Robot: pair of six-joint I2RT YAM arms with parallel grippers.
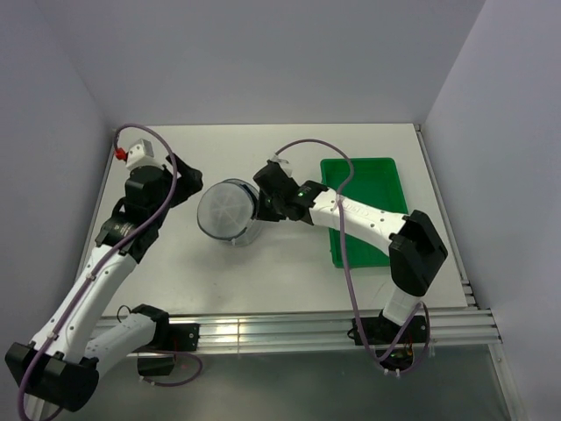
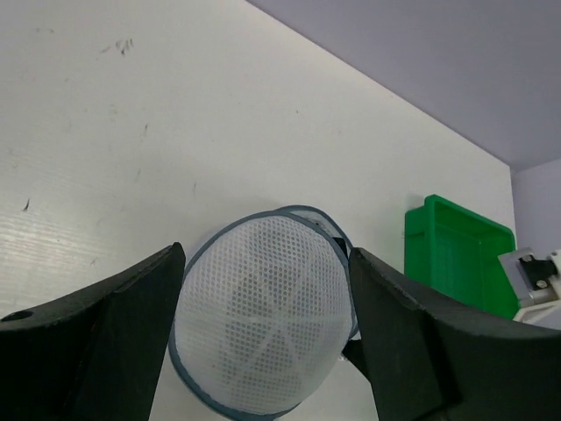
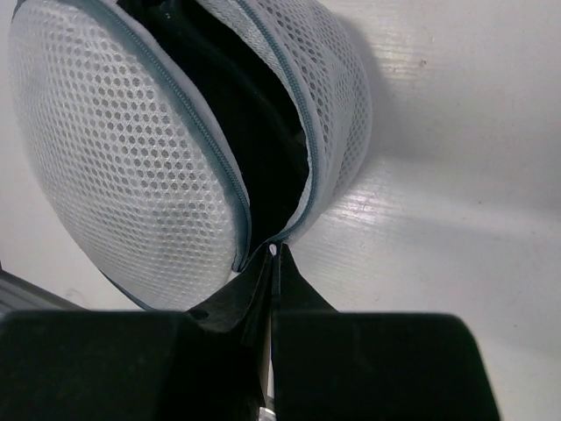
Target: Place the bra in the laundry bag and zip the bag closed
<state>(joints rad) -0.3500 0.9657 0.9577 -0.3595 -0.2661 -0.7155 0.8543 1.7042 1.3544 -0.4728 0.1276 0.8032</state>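
Right gripper [image 3: 273,256] is pinched tight on the zipper [image 3: 230,184] at the rim of the laundry bag [image 3: 123,149], just ahead of its fingertips. Beyond them the seam gapes, with the black bra [image 3: 245,114] inside. Left gripper [image 2: 265,263] stands spread, clear of the bag and to its left. Zipping looks to be the step in hand. The next move calls for bracing the bag and drawing the zipper round the rim.

A robotics lab cell: plain lilac walls [image 1: 263,53] rise beyond the right pincer [image 1: 260,206], white table [image 1: 289,272] under it, aluminium mounting rail [image 1: 289,329] well behind it.
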